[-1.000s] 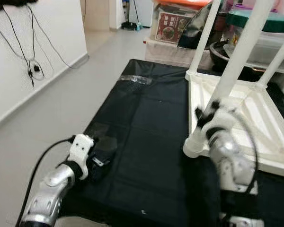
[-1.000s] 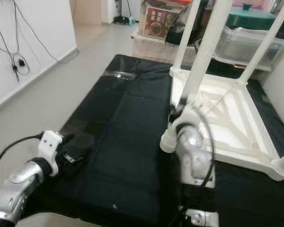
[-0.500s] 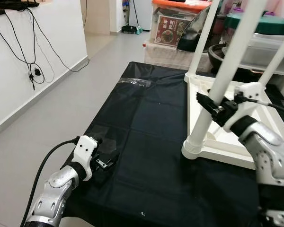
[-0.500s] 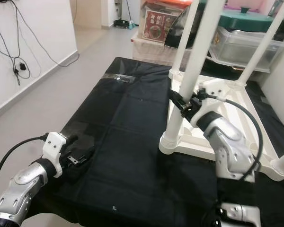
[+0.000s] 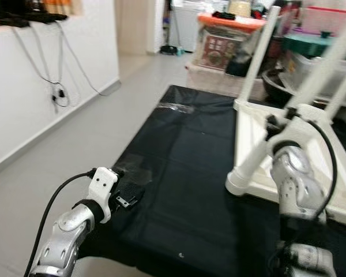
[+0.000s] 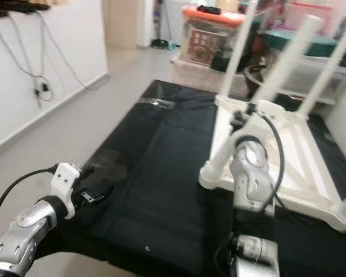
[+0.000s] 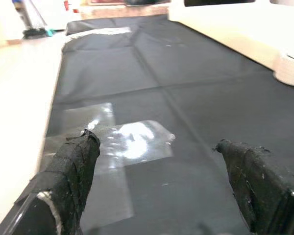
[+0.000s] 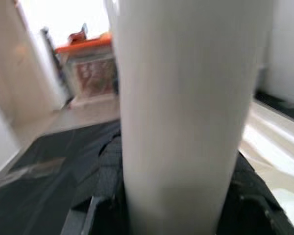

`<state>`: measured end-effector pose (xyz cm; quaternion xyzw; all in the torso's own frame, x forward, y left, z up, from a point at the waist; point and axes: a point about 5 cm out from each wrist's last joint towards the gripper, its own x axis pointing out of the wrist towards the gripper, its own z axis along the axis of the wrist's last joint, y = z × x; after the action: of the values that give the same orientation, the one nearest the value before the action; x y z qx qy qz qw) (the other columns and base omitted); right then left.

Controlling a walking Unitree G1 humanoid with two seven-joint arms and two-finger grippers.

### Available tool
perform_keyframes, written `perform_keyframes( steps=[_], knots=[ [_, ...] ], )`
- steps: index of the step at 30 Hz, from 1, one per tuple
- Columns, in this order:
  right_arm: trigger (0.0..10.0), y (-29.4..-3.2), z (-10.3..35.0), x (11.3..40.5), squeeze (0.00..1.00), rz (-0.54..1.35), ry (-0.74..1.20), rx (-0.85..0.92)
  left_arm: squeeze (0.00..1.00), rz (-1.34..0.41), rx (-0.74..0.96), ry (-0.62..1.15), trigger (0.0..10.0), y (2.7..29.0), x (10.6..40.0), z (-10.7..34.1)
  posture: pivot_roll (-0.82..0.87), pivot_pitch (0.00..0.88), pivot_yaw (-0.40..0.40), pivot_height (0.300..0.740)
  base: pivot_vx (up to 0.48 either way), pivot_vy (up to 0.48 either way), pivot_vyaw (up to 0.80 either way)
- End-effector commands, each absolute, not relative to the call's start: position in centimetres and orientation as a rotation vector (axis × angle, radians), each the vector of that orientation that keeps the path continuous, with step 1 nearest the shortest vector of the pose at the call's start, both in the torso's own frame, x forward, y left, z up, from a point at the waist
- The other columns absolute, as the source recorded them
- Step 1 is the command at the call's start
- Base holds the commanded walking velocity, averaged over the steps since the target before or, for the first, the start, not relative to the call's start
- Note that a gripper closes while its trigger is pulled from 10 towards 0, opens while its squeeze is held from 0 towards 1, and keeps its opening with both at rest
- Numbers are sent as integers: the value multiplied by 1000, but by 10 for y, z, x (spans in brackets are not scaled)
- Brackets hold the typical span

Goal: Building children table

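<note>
Upturned white children's table (image 5: 259,130) lies on black mat (image 5: 184,173), at 2 o'clock. Right gripper (image 8: 176,196) fingers clamped around near table leg (image 8: 181,98). Left gripper (image 7: 161,171), at 8 o'clock, fingers apart, low over mat.

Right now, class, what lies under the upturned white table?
A black cloth lies under the upside-down white table, spreading toward the left gripper. The surface beneath the cloth is covered, so unseen.

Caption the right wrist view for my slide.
Right gripper clasping a white cylindrical table leg above the black mat.
</note>
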<state>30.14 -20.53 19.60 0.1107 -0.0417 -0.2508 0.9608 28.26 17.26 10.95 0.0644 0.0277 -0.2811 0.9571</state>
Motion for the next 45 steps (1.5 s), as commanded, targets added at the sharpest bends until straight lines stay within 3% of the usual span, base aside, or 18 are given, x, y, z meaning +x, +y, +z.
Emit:
perform_keyframes(
  steps=[1,4,5,7,8,9,11,12,16,19,21,22,26,28,38,39,40,45],
  knots=[
    [0,-201,151,290,0,-554,167,185,0,-593,136,59,10000,170,284,110,60,0,-64,740,0,0,0],
    [0,-192,151,290,0,-499,171,184,0,-596,138,61,10000,170,286,109,48,0,-60,740,0,0,0],
    [10000,-186,153,293,0,-437,172,181,0,-599,140,62,10000,169,288,109,41,0,-61,740,0,0,0],
    [10000,-182,155,296,0,-402,174,179,0,-601,142,63,10000,169,289,109,41,0,-61,740,0,0,0],
    [10000,-185,163,299,835,-385,133,170,0,-602,142,61,10000,169,290,109,45,0,-63,740,0,0,0],
    [10000,-192,173,302,1000,-391,93,154,0,-601,142,59,10000,169,291,110,50,0,-66,740,0,0,0],
    [10000,-200,184,308,1000,-383,59,134,0,-601,143,58,10000,169,291,110,56,0,-68,740,0,0,0],
    [10000,-206,192,311,0,-377,39,121,0,-601,143,57,10000,169,291,110,56,0,-68,740,0,0,0],
    [10000,-211,202,313,0,-370,7,111,0,-600,143,56,10000,170,290,110,69,0,-70,740,0,0,0],
    [10000,-219,226,320,0,-207,-120,81,0,-598,147,58,10000,173,290,111,76,0,-66,740,0,0,0],
    [10000,-223,236,325,0,104,-173,25,0,-599,151,56,10000,174,291,111,82,0,-72,740,0,0,0],
    [10000,-223,236,325,0,104,-173,25,0,-599,151,56,10000,174,291,111,82,0,-72,740,0,0,0],
    [10000,-223,225,325,0,334,-124,-46,0,-605,143,47,10000,170,291,112,88,0,-76,740,0,0,0],
    [10000,-224,201,332,0,451,11,-85,0,-608,145,42,10000,167,290,111,108,0,-94,740,0,0,0],
    [10000,-205,174,340,0,391,165,-183,0,-535,169,55,10000,183,287,111,125,0,-97,740,0,0,0],
    [10000,-200,173,340,255,364,165,-153,0,-503,177,55,10000,189,288,111,124,0,-96,740,0,0,0],
    [10000,-196,172,340,1000,339,149,-107,0,-461,192,54,10000,197,291,113,123,0,-98,740,0,0,0],
    [10000,-186,162,333,1000,308,129,7,0,-347,214,32,10000,216,303,122,125,0,-87,740,0,0,0]
  ],
)
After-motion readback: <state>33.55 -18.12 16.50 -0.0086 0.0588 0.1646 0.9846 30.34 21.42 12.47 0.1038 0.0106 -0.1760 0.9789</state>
